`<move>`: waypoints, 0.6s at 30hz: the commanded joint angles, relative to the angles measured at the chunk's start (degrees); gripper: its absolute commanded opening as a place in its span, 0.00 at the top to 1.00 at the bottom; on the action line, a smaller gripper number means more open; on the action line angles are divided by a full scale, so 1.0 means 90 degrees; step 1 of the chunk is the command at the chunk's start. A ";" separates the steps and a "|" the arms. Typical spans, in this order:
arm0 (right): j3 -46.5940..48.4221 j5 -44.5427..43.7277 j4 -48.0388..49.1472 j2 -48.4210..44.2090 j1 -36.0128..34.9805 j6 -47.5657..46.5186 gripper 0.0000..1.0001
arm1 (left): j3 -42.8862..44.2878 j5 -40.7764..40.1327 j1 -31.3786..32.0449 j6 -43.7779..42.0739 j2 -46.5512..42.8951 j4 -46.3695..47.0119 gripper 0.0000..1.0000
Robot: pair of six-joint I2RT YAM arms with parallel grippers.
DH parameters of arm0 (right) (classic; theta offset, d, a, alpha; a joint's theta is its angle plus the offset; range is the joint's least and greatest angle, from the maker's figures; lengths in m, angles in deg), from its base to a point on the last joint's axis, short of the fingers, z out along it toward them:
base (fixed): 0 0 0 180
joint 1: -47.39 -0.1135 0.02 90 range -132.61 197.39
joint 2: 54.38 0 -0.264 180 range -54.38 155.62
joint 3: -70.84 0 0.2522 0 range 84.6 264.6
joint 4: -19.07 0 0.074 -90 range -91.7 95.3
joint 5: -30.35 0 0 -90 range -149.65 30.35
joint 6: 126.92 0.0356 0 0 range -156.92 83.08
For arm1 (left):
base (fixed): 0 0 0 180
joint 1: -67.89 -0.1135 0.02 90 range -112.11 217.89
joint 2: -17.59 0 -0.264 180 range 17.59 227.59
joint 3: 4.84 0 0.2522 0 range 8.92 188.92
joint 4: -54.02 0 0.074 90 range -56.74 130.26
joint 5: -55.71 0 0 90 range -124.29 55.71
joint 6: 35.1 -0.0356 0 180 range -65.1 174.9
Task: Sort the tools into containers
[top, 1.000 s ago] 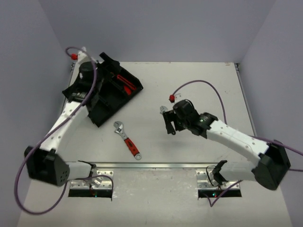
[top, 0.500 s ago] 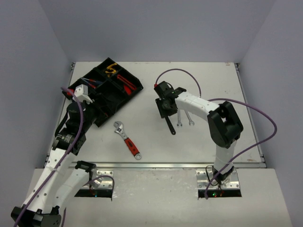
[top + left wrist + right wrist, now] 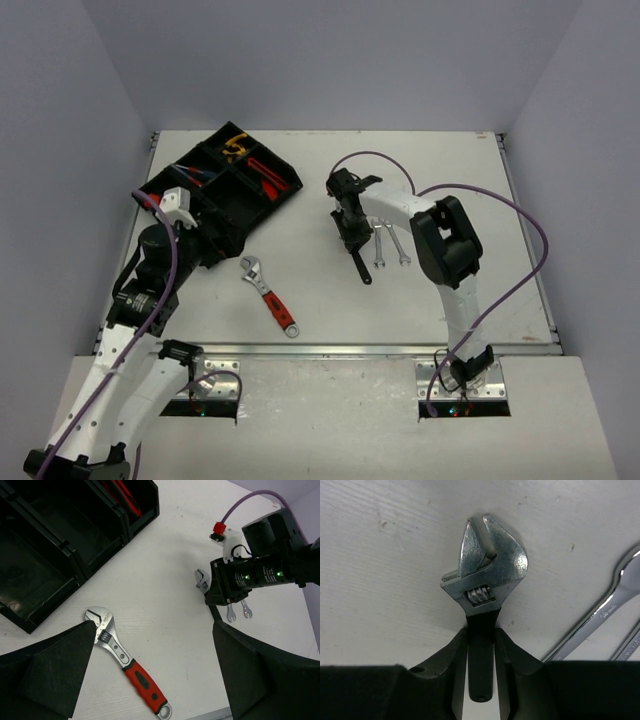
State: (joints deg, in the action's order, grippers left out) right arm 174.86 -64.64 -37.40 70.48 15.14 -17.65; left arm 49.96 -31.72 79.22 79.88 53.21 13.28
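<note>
My right gripper (image 3: 350,228) is shut on the black handle of a silver adjustable wrench (image 3: 487,565), just below its head; the wrench lies against the table. Its handle (image 3: 360,268) sticks out toward the near side. Two silver spanners (image 3: 390,245) lie just right of it. A red-handled adjustable wrench (image 3: 268,295) lies mid-table; in the left wrist view this wrench (image 3: 127,662) sits between the wide-apart fingers of my open left gripper (image 3: 152,675), which hovers above it, empty. The black divided tray (image 3: 228,212) at the back left holds yellow pliers (image 3: 236,147), red knives (image 3: 265,172) and screwdrivers (image 3: 190,175).
Purple cables loop over the table from the right arm (image 3: 440,240). The tray's near compartments (image 3: 45,565) show bare black floors. A metal rail (image 3: 330,348) runs along the table's near edge. Grey walls close in the back and both sides.
My right gripper has closed on the black wrench handle. The left arm has drawn back from over the tray toward the near left, and the right arm has folded in.
</note>
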 commanded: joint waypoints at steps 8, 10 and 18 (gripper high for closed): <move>0.0069 0.0215 -0.0060 0.0632 0.0039 -0.0037 0.85 | -0.0075 0.0274 -0.0009 -0.0110 -0.0104 0.0230 0.00; 0.0131 0.0268 -0.0140 0.0569 0.0030 -0.0051 0.99 | -0.0087 0.0377 0.0000 -0.0075 -0.0092 0.0251 0.00; -0.0892 0.0037 0.0572 -0.1179 -0.0320 -0.0017 1.00 | -0.1006 0.1426 -0.0006 0.0938 0.0132 0.1548 0.00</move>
State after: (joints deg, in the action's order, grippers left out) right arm 171.08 -63.77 -35.48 67.85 14.86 -17.79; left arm 45.97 -26.02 79.22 82.30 53.25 17.44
